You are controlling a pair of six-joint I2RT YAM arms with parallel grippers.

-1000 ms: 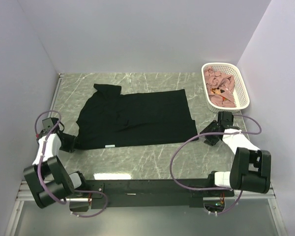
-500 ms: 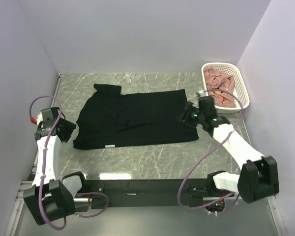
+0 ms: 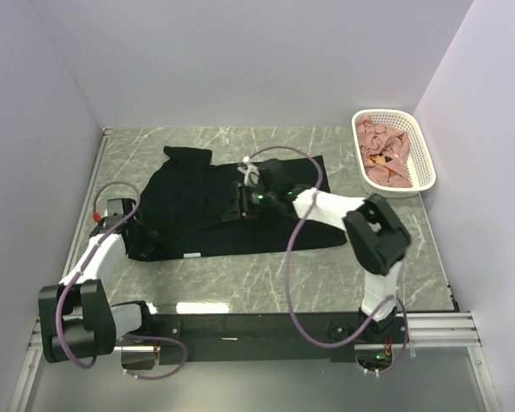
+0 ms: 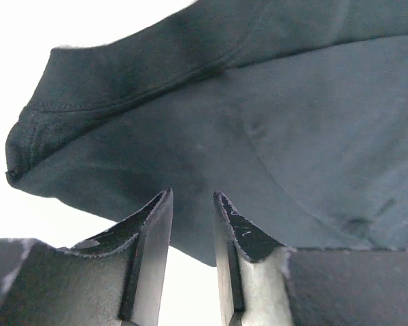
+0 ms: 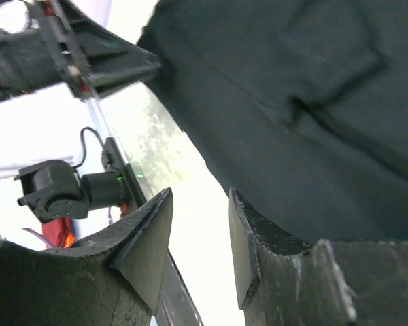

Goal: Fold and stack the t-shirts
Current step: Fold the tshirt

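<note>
Black t-shirt (image 3: 197, 223) lies spread just ahead of the left gripper (image 4: 190, 197) and beneath the right gripper (image 5: 198, 193), both claws narrowly parted, empty. Pink t-shirts (image 3: 384, 154) sit in a basket (image 3: 429, 167), well apart from both. Folding looks barely begun.

The right arm (image 3: 326, 206) hides part of the black t-shirt (image 3: 189, 213). The pink cloth (image 3: 386, 159) is too bunched up to count.

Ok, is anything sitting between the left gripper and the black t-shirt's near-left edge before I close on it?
Nothing visible. The left gripper sits right at the large plain black cloth t-shirt's left edge, jaws apart, only bare marble-patterned tabletop beside it.
</note>
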